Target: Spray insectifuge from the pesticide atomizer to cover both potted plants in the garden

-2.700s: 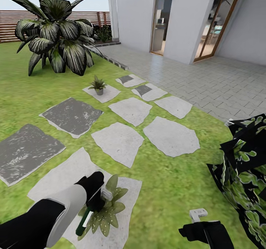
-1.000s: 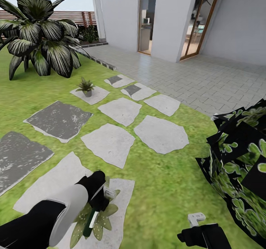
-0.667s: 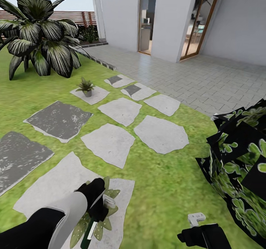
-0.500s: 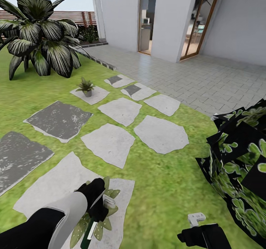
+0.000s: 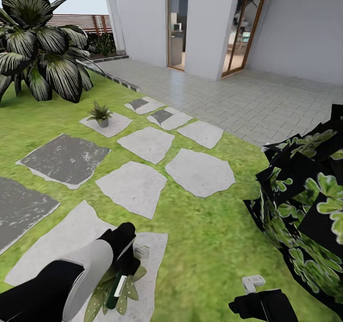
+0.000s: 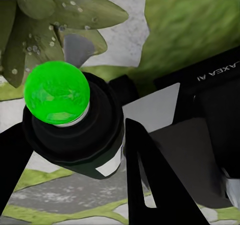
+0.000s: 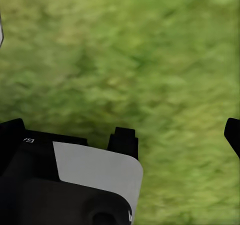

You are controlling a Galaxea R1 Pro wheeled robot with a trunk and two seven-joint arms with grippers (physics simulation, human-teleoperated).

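The pesticide atomizer (image 5: 116,291) is gripped in the left hand (image 5: 125,264), fingers closed on its dark body, directly above the near potted plant (image 5: 105,293) on a pale stepping stone (image 5: 152,260). Droplets are seen on those leaves. The far potted plant (image 5: 99,114) must be covered too, though well apart. The right hand (image 5: 252,284) hangs over grass; its opening cannot be told, apparently empty.
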